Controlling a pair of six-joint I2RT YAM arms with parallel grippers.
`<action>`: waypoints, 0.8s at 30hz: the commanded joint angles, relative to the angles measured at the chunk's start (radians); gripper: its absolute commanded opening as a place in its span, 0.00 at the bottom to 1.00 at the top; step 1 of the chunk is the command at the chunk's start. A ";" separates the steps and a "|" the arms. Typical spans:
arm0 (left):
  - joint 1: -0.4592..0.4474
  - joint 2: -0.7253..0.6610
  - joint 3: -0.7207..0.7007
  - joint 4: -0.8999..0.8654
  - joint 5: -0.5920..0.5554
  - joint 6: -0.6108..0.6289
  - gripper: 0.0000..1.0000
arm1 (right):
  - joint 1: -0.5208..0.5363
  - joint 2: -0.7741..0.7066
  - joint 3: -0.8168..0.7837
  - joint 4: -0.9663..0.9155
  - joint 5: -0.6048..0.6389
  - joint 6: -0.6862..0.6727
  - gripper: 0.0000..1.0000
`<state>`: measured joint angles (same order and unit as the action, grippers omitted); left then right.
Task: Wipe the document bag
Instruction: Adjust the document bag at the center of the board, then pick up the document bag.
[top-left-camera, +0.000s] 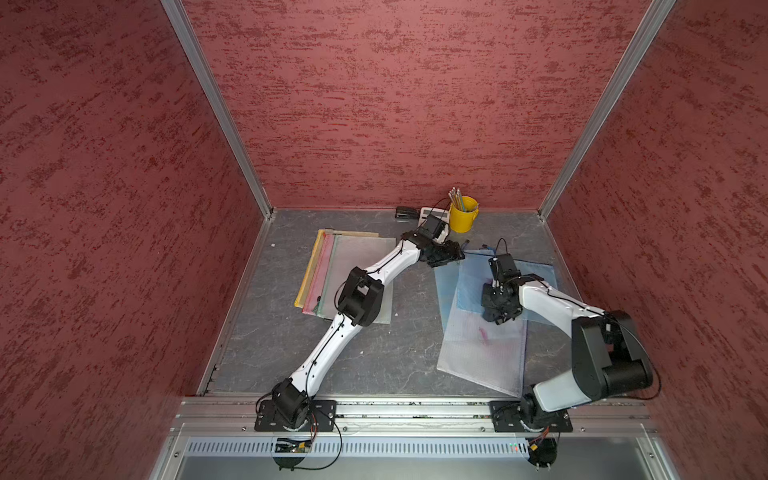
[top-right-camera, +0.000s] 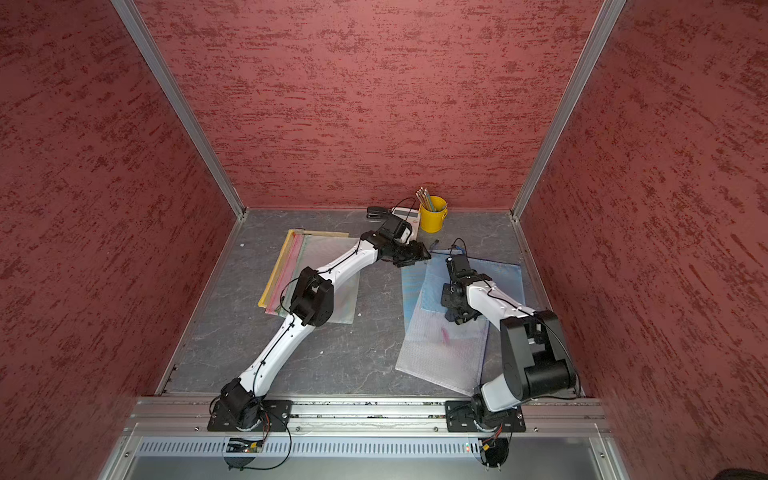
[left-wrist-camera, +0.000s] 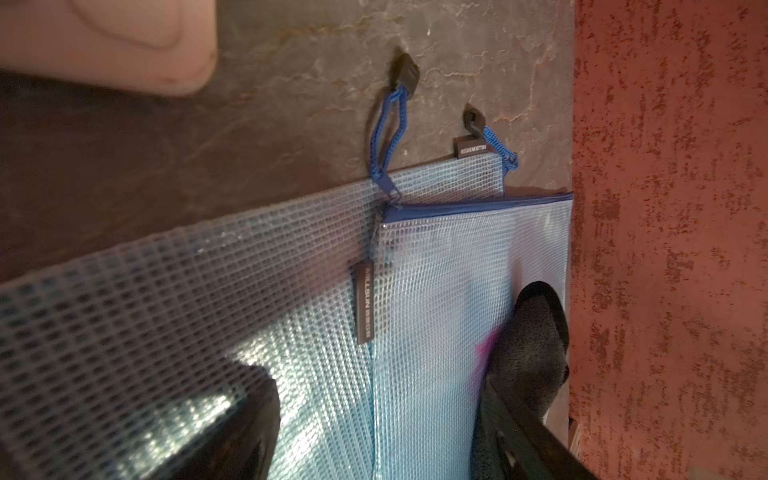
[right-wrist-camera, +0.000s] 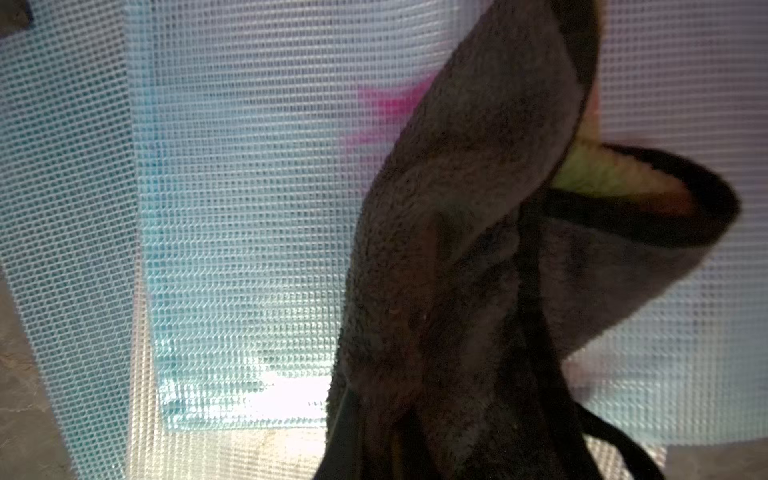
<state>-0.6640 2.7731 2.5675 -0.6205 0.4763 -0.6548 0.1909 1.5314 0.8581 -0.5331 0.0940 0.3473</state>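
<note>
Gripping cloth in clenched right gripper, over bag at right of table. Seeing pink stain beside cloth, not wiped off yet. Holding nothing in left gripper, jaws apart at bag's far-left corner. Judging most wiping left.

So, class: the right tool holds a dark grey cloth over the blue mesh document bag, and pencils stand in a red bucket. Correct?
No: the bucket holding the pencils is yellow, as both top views show. The right tool does hold the dark grey cloth over the blue mesh document bag.
</note>
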 joint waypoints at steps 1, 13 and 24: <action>-0.016 0.056 -0.046 0.059 0.070 -0.023 0.76 | 0.008 0.024 0.047 -0.012 -0.027 -0.006 0.00; -0.020 0.082 -0.086 0.287 0.144 -0.072 0.76 | -0.002 -0.041 0.145 -0.003 -0.052 -0.054 0.00; -0.023 0.105 -0.058 0.249 0.148 -0.059 0.74 | -0.238 -0.014 0.391 -0.063 0.088 -0.032 0.00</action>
<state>-0.6781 2.8162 2.5061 -0.3210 0.6273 -0.7193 0.0116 1.5185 1.2270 -0.5873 0.0921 0.3058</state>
